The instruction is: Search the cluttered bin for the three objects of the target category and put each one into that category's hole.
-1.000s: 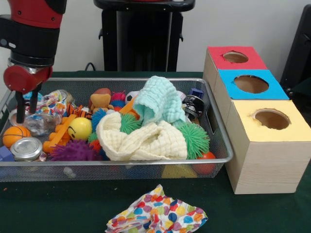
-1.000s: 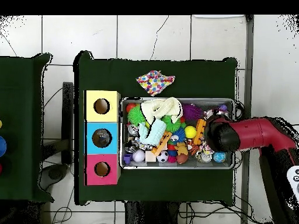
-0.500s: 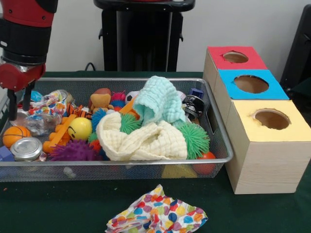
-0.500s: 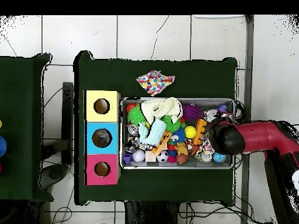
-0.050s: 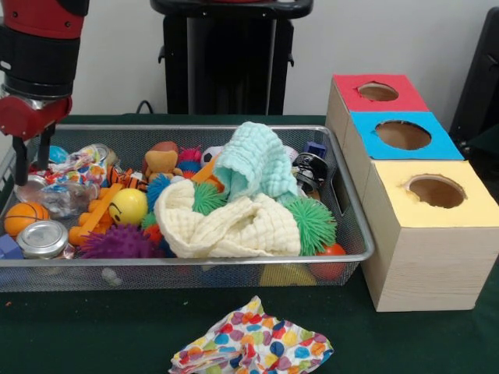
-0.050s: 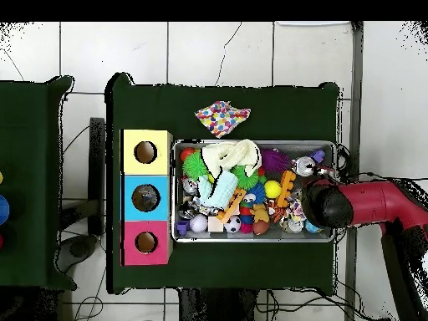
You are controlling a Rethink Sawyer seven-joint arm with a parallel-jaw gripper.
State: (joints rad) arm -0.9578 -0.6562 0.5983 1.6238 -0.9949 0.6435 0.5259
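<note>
Where the red arm drops in at the upper left of the front view, the gripper hangs over the left end of the wire mesh bin, its two dark fingers spread apart with nothing between them. Below its tips, at the frame's left, lie a crinkled clear wrapper, a small basketball and a metal jar lid. Toward the middle sit a yellow smiley ball, a purple spiky ball and a brown teddy figure. A cream cloth and a mint cloth are heaped at the bin's centre, a green spiky ball beside them. On the right stand three boxes, each with a hole: red, blue and yellow. A polka-dot cloth lies on the green table at lower centre.
</note>
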